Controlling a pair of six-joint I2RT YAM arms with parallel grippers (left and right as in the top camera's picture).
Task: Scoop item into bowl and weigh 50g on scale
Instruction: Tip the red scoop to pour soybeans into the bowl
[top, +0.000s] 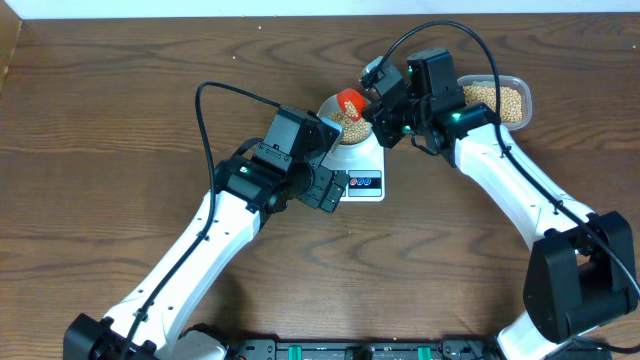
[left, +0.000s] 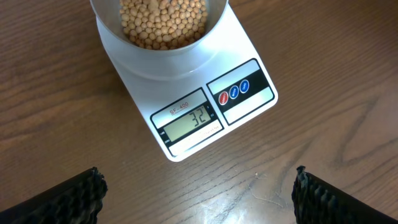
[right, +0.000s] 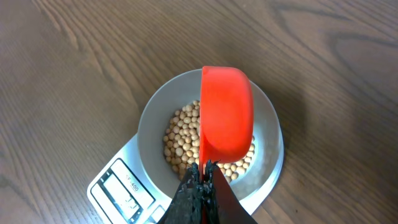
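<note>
Brown wooden table (top: 120, 120) fills the view. Left gripper (left: 199, 196) hangs wide open and empty just left of the white scale (left: 186, 124), centre top, which reads 32. Right gripper (right: 202, 180) is clamped on a red scoop (right: 227, 112), tilted above the pale bowl (right: 152, 118) on the scale, beans (left: 163, 22) inside.

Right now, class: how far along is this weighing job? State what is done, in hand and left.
Done: the bowl sits on the scale with beans inside; the display reads 32. In hand: the right gripper, shut on the red scoop, holds it tipped over the bowl. Left: more beans from the tub until it shows 50.
</note>
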